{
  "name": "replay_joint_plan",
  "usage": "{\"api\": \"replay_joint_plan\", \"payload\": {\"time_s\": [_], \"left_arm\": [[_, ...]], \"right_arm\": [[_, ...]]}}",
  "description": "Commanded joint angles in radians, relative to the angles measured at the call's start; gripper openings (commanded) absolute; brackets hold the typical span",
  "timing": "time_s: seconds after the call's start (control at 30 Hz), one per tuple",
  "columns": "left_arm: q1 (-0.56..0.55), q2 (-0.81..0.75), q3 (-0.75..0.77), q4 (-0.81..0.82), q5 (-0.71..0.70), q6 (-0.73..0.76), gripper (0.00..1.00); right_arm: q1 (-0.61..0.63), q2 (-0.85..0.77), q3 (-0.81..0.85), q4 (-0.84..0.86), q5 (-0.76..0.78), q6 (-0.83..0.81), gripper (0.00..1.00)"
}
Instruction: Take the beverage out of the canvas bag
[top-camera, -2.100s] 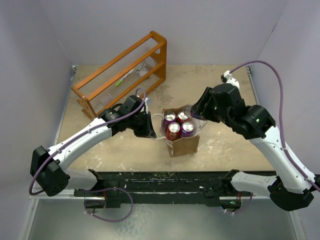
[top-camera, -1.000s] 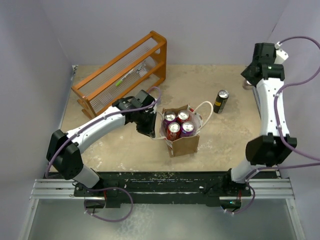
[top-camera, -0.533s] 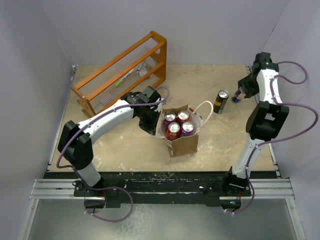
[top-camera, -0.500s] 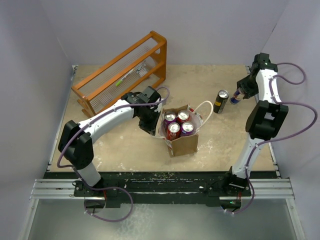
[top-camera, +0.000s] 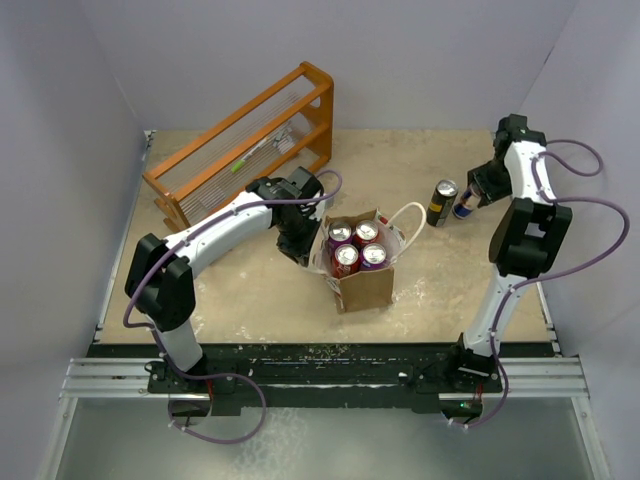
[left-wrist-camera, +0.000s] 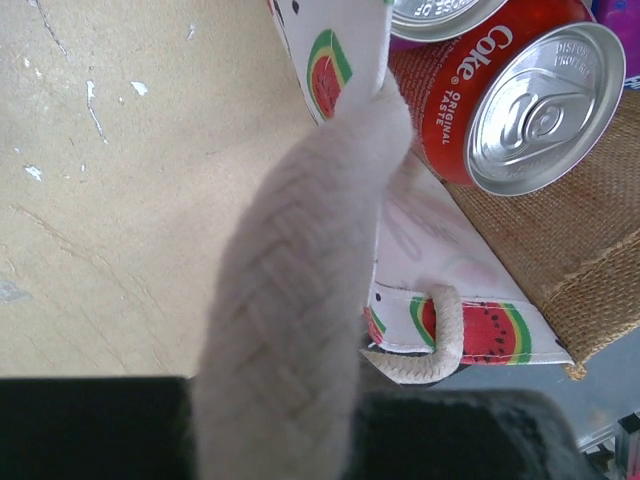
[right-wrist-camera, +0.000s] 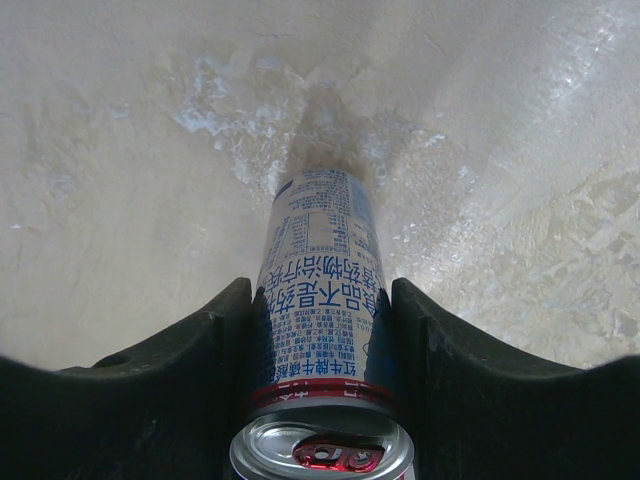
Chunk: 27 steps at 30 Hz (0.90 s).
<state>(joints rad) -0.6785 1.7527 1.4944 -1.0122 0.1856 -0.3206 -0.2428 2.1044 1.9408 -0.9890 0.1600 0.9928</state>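
At the far left the orange wooden rack (top-camera: 200, 165) stands on the table (top-camera: 250, 290), its contents too small for me to make out; next comes my left claw (left-wrist-camera: 280, 410), clamped fully shut on the white loop handle (left-wrist-camera: 300, 250) of the canvas bag (top-camera: 368, 288), though my own fingers show only as a dark blur cut off along the bottom of the wrist view, with the woven rope filling the middle; past it I see the bag's watermelon-print panel (left-wrist-camera: 470, 330) and a red Coke can (left-wrist-camera: 500, 110) upright inside, with a second can above it mostly cropped; from overhead four can tops show in the bag, and its other handle (top-camera: 412, 212) loops out to the right; further right a dark can (top-camera: 441, 203) stands alone on the table; just beside it my right claw (right-wrist-camera: 325, 340) is about half open and gripping the blue-and-white beverage can (right-wrist-camera: 318, 250) by its sides, well clear of the bag near the table's right edge; its top rim is cropped at the frame bottom, and I cannot tell whether its base touches the table.
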Motion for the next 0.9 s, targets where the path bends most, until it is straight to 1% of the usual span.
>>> {"api": "replay_joint_plan", "payload": {"time_s": [0.0, 0.17, 0.23, 0.37, 0.47, 0.53, 0.67, 0.73, 0.87], "left_arm": [[0.02, 0.006, 0.034, -0.002, -0.066, 0.051, 0.0], [0.023, -0.005, 0.026, -0.009, -0.074, 0.057, 0.0], [0.023, -0.015, 0.02, -0.009, -0.075, 0.057, 0.0], [0.024, -0.029, 0.007, -0.009, -0.075, 0.057, 0.0], [0.025, -0.036, -0.004, -0.008, -0.072, 0.058, 0.0], [0.025, -0.039, -0.01, -0.005, -0.063, 0.057, 0.0], [0.024, -0.042, -0.016, -0.002, -0.053, 0.054, 0.0], [0.023, -0.045, -0.021, -0.001, -0.051, 0.05, 0.0], [0.024, -0.06, -0.037, 0.01, -0.046, 0.038, 0.0]], "right_arm": [[0.028, -0.041, 0.013, 0.0, 0.033, 0.041, 0.0], [0.051, -0.033, -0.003, 0.003, 0.051, 0.061, 0.0], [0.059, -0.031, -0.009, 0.002, 0.056, 0.065, 0.03], [0.073, -0.033, -0.034, 0.006, 0.072, 0.073, 0.05], [0.078, -0.038, -0.061, 0.019, 0.081, 0.076, 0.1], [0.081, -0.041, -0.074, 0.026, 0.086, 0.076, 0.19], [0.082, -0.054, -0.104, 0.041, 0.085, 0.072, 0.43], [0.082, -0.071, -0.118, 0.064, 0.066, 0.066, 0.51], [0.082, -0.111, -0.126, 0.095, 0.047, 0.038, 0.74]]}}
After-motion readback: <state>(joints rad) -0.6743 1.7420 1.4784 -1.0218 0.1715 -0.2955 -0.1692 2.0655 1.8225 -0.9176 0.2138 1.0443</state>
